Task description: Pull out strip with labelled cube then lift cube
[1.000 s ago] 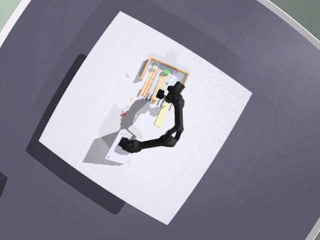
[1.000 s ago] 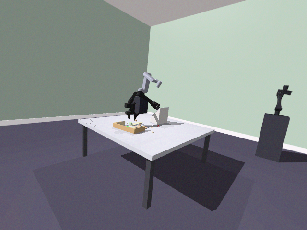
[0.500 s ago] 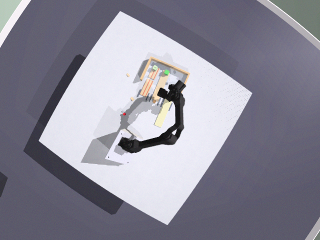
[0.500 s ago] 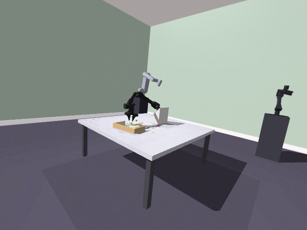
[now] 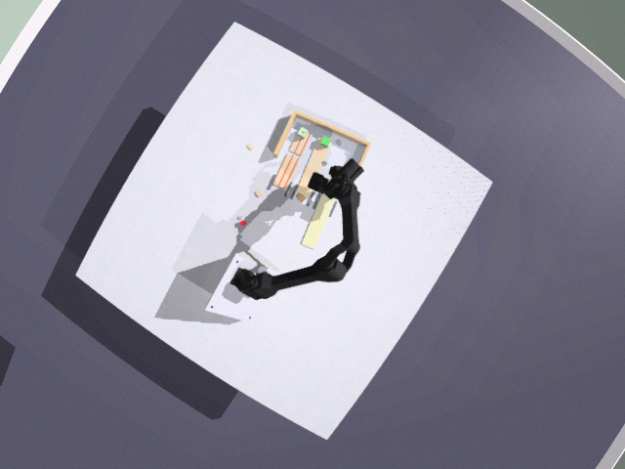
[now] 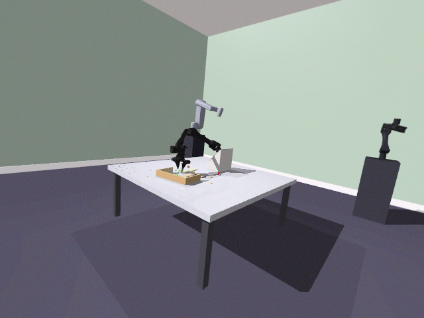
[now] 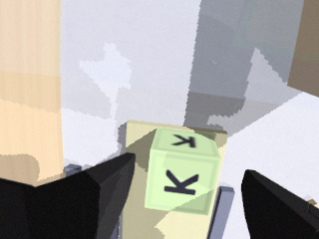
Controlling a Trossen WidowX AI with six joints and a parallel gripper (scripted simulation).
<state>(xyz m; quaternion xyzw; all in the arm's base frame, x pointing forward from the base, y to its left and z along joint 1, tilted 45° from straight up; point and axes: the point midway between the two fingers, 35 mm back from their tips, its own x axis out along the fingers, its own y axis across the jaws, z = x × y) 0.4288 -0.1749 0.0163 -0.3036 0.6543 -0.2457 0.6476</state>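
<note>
Green K cube (image 7: 183, 170) between end effector (image 7: 186, 191) fingers (untouched).

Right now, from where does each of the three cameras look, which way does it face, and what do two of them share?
Top: overhead, facing straight down at the white table; the whole arm shows.
Exterior: out in the room, facing the table sideways; the arm shows small.
Wrist: on the arm, facing down between the open end effector fingers at the K cube.
Shared: top and wrist both show the pale yellow strip.

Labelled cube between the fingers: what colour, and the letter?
Pale green cube with a dark K; clearest in the wrist view.
</note>
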